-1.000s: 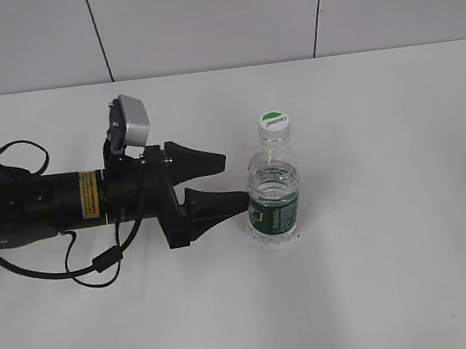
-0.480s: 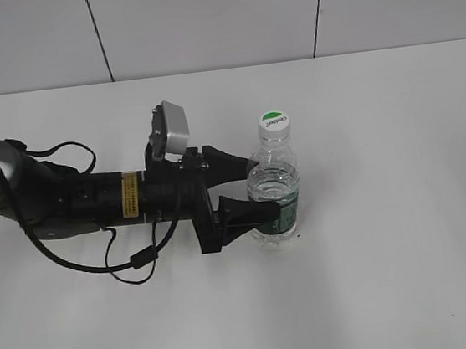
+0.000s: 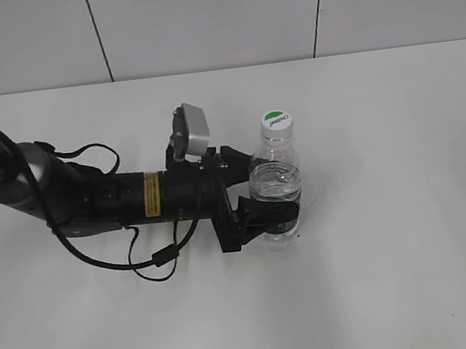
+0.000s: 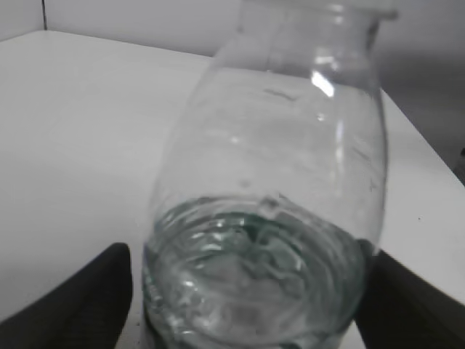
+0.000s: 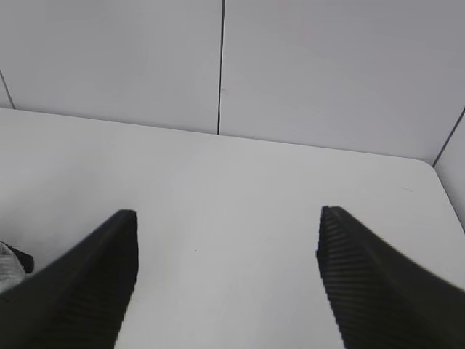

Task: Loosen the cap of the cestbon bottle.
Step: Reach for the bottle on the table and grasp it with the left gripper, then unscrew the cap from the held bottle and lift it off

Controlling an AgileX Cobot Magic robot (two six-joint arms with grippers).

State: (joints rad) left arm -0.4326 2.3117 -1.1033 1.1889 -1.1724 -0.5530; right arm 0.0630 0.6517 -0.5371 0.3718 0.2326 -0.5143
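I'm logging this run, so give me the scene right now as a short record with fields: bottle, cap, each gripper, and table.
bottle: cestbon bottle, upright on the table, partly filled with water
cap: cap on the neck, nothing touching it
left gripper: left gripper reaching in from the left, a finger on each side of the bottle's body; whether they press it cannot be told
right gripper: right gripper open, holding nothing, over bare table, not seen in the exterior view
table: white table, grey panelled wall behind
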